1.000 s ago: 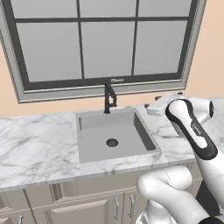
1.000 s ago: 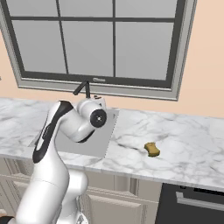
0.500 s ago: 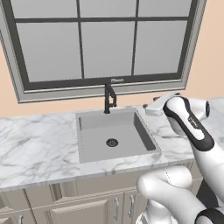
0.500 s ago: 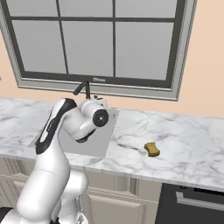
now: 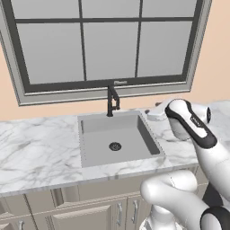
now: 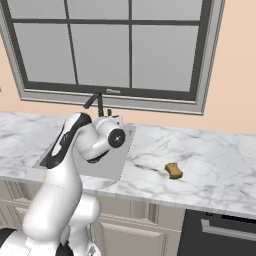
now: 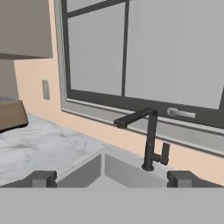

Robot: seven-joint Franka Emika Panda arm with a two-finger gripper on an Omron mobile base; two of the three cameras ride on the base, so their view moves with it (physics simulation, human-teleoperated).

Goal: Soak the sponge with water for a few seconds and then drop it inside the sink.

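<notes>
The sponge [image 6: 173, 170], a small yellow block, lies on the white marble counter to the right of the sink [image 6: 125, 150], well away from my gripper. The sink [image 5: 90, 148] is a square grey basin with a dark round drain [image 5: 115, 146] and a slim black faucet [image 5: 111, 101] at its back rim. My gripper [image 6: 109, 118] hangs over the basin's front right part and faces the faucet [image 7: 148, 140]. In the hand view my gripper [image 7: 111, 178] is open, its fingertips [image 7: 41, 178] wide apart with nothing between them. The water is out of view.
A dark-framed window [image 5: 108, 40] runs along the wall behind the sink. White marble counter [image 5: 36, 152] stretches to both sides. A brown box-like object [image 7: 11, 114] sits far along the counter, below an upper cabinet [image 7: 24, 26]. A dark appliance front [image 6: 220, 232] is under the counter, right.
The arm has swung slightly left, bringing the hand closer over the sink's right edge. The jaws stay open and the sponge has not moved.
</notes>
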